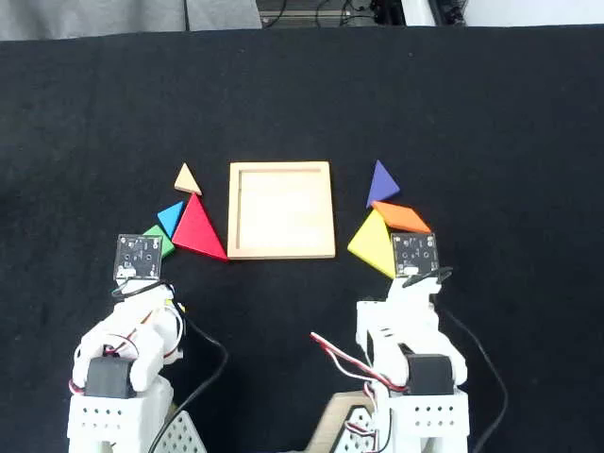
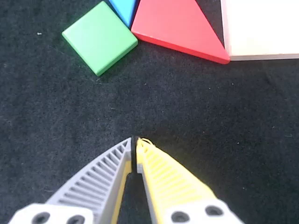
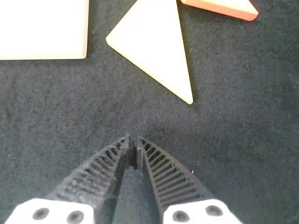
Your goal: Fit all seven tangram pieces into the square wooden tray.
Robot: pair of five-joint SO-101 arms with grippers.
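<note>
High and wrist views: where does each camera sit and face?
High view: overhead, looking down at tray, left arm, right arm.
Left wrist view: on left arm, facing down past shut left gripper; green square, red triangle.
Right wrist view: on right arm, past shut right gripper; yellow triangle.
Shared: all show the tray.

Black bench [image 1: 283, 94], wooden tray [image 1: 281, 166] flat on it, seven pieces loose on either side!
Just ahead of the left claw [image 2: 136, 142] lies the green square [image 2: 100, 37], then the blue triangle [image 2: 124, 8] and the big red triangle [image 2: 180, 25], its tip against the tray's near corner. A small beige triangle [image 1: 187, 178] sits farther out. Ahead of the right claw [image 3: 135, 140] comes the yellow triangle [image 3: 154, 46], then the orange parallelogram [image 3: 219, 7], with the purple triangle [image 1: 381, 179] beyond.
</note>
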